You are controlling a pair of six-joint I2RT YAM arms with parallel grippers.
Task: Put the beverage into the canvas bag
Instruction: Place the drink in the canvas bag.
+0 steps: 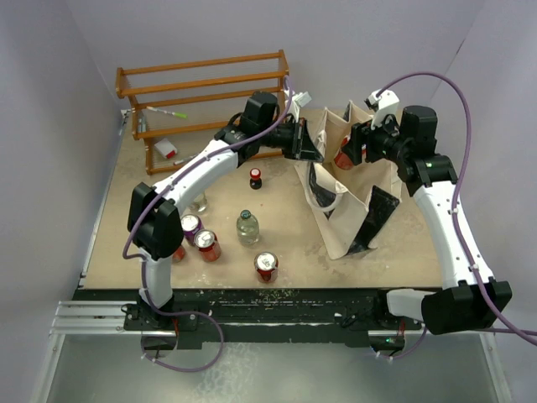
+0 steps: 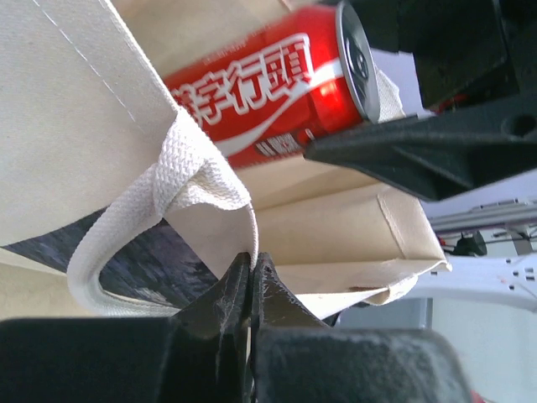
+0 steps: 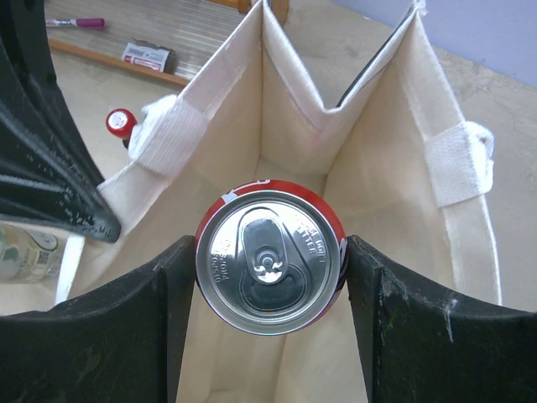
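My right fingers [image 3: 403, 336] clamp the can [image 3: 270, 260] at the mouth of the open bag [image 3: 394, 151], while my left fingers [image 2: 214, 323] pinch its rim. I'd lower the can well inside before releasing, holding that rim taut.

Overhead wide; wrist views close, sharing canvas bag [image 3: 386, 168].

"Where is the left arm [image 1: 197, 172]?"

"It reaches far out, bent at the elbow. The left gripper [image 2: 253, 262] is squeezed tight on the edge of the canvas bag [image 2: 75, 126]."

"And the right arm [image 1: 449, 218]?"

"It reaches forward too (wrist turned inward). The right gripper [image 1: 347, 156] has its fingers [image 3: 126, 336] pressed on both sides of a can [image 3: 270, 262]."
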